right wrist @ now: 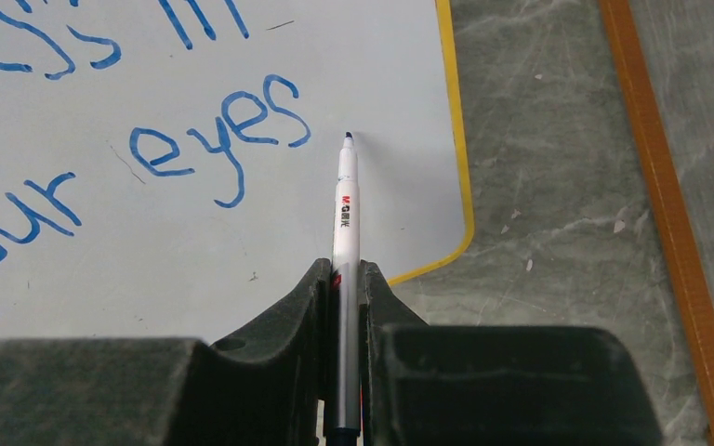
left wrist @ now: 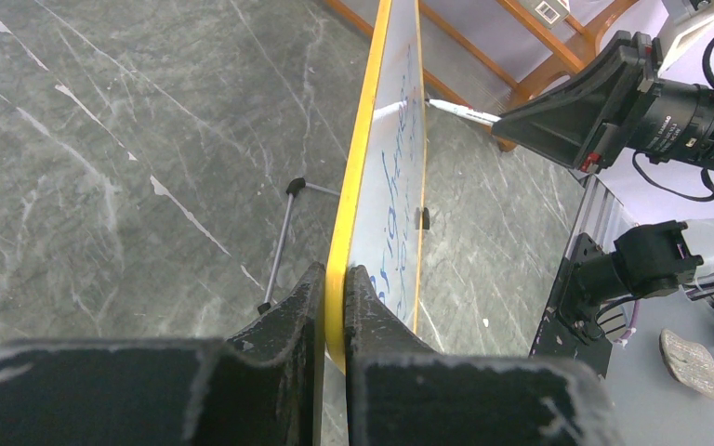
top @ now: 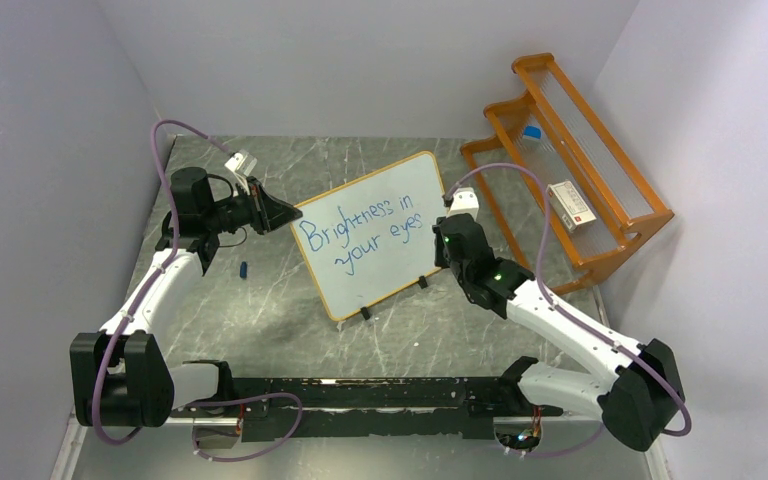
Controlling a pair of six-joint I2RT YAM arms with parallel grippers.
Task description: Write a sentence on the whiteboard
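Note:
The whiteboard (top: 375, 240) stands tilted on its two black feet in the middle of the table. The sentence (top: 360, 228) "Brightness in your eyes" runs across it in blue, in two lines. My left gripper (top: 288, 213) is shut on the board's left edge; in the left wrist view the yellow frame (left wrist: 339, 279) sits pinched between the jaws. My right gripper (top: 442, 240) is at the board's right edge, shut on a white marker (right wrist: 345, 214). The marker's tip (right wrist: 348, 137) is at the board just right of the word "eyes" (right wrist: 223, 139).
An orange wooden rack (top: 570, 180) stands at the back right, holding a small white box (top: 570, 205) and a blue-capped item (top: 531, 133). A small blue cap (top: 244, 269) lies on the table left of the board. The board's wire stand (left wrist: 281, 240) props it from behind.

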